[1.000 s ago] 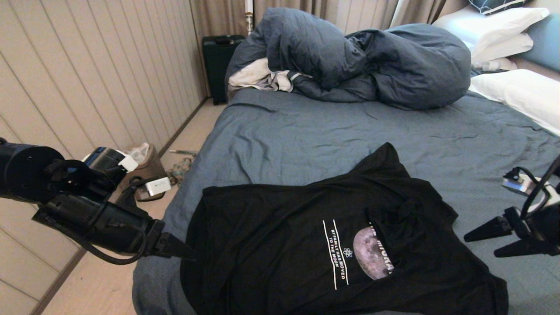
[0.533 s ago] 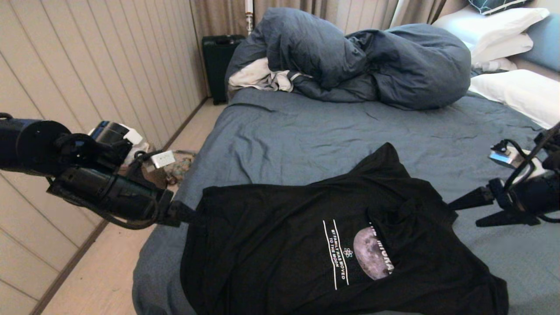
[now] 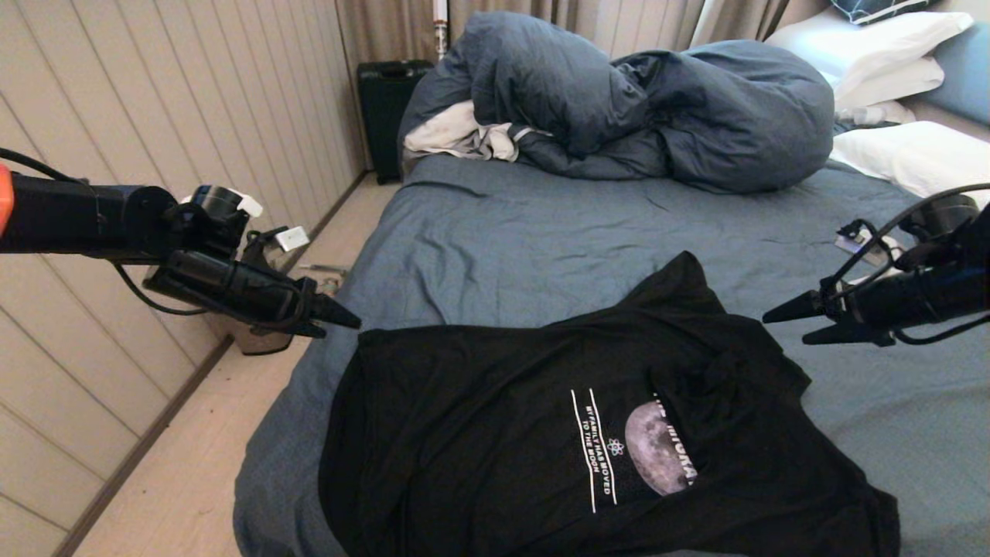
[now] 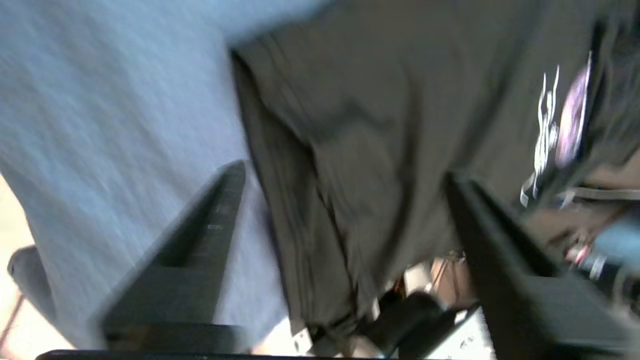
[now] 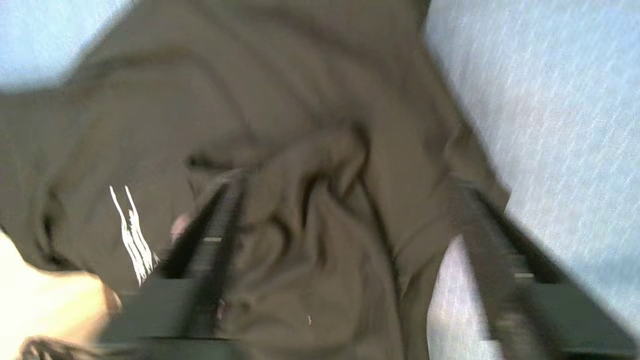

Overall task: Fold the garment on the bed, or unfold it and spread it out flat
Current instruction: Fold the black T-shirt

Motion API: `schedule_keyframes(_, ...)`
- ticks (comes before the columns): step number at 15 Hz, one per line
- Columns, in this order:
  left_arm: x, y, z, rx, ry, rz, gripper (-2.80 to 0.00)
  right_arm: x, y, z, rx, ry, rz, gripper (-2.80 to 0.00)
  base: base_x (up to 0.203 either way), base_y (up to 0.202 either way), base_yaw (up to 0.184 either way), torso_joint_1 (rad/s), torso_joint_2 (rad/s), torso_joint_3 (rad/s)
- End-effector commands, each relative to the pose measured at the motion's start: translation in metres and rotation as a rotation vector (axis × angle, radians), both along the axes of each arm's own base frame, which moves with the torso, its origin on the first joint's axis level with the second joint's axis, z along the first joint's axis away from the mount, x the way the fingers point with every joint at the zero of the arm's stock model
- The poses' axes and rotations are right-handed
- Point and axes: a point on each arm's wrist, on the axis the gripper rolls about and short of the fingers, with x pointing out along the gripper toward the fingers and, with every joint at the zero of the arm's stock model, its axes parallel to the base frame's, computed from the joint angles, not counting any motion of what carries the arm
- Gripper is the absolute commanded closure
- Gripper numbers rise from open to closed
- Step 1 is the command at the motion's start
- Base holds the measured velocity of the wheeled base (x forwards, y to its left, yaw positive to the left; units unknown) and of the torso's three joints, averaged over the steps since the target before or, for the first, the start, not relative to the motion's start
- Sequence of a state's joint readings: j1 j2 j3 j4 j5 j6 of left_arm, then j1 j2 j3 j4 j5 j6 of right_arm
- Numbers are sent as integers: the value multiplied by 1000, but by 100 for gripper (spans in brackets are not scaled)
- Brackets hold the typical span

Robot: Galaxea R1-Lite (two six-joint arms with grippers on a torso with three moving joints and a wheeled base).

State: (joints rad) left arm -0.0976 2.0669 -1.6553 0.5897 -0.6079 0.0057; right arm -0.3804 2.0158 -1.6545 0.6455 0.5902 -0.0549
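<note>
Both the left gripper and right gripper hang spread and empty above the garment's far corners, seemingly placed to pinch them.

T-shirt: black, grey moon print, white lettering and two white lines. Sheet: slate blue. Duvet: dark blue. Cloth beneath duvet: white. Pillows: white. Suitcase: black. Wall panels: beige. Grippers: black.
</note>
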Motion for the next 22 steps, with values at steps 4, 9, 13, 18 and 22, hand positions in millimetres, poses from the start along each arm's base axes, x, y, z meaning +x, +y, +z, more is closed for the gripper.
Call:
schedule_keyframes(4, 20, 0, 11, -24, -55, 27, 0, 13, -8, 20, -12, -78, -32, 0, 0, 0, 0, 0, 0, 0)
schedule_keyframes(9, 40, -2, -8, -29, -51, 31, -280, 37, -16, 0, -70, -38, -67, -280, 0, 0, 0, 0, 0, 0)
schedule_keyframes(13, 49, -3, -29, -20, -21, 28, -280, 45, -19, -11, -76, -23, -70, -280, 0, 0, 0, 0, 0, 0)
schedule_keyframes(18, 58, -4, -64, -25, 48, 19, -280, 56, -17, -28, -74, -3, -60, -280, 0, 0, 0, 0, 0, 0)
schedule_keyframes(22, 62, -9, -76, -22, 49, 4, -280, 68, -2, -45, -111, -33, -47, -280, 0, 0, 0, 0, 0, 0)
